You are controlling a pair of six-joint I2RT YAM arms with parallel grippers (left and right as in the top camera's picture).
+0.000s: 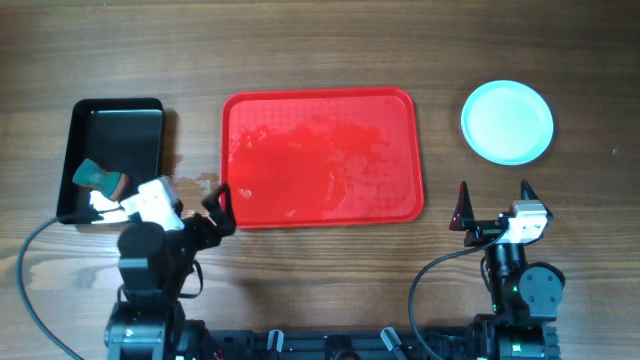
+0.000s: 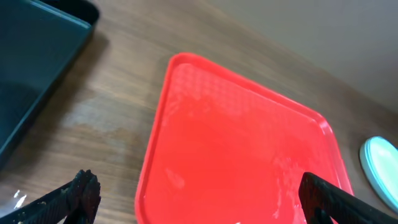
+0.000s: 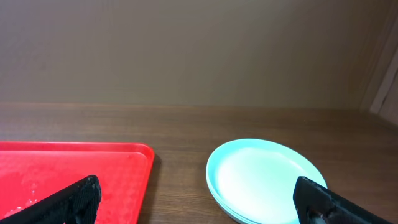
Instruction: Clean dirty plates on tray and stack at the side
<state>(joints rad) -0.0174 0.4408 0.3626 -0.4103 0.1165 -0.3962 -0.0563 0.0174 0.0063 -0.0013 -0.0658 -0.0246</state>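
Here, the left gripper (image 2: pixel 198 186) is released: its two dark fingers (image 2: pixel 84 193) are spread wide with nothing between them. It hangs over the near left corner of the red tray (image 1: pixel 320 96) and is angled toward the right. The right gripper (image 1: pixel 494 192) is also released and empty, its fingers (image 3: pixel 74 199) wide apart. It is poised above the wooden table (image 1: pixel 300 45), just right of the tray's near right corner, and points toward the far side.

The red tray lies flat at the centre of the table, its long sides running left to right. Its floor shows glossy wet streaks. The plates (image 1: pixel 507 122) sit in a stack on the table at the far right, near the tray's far right corner but apart from it. In the right wrist view the layered rims show at the stack's near edge, and the top face is a plain pale mint.

A black tray (image 1: pixel 68 160) lies to the left of the red tray. A teal sponge (image 1: pixel 92 175) rests at its near end. Small wet marks (image 1: pixel 195 181) dot the table between the two trays.
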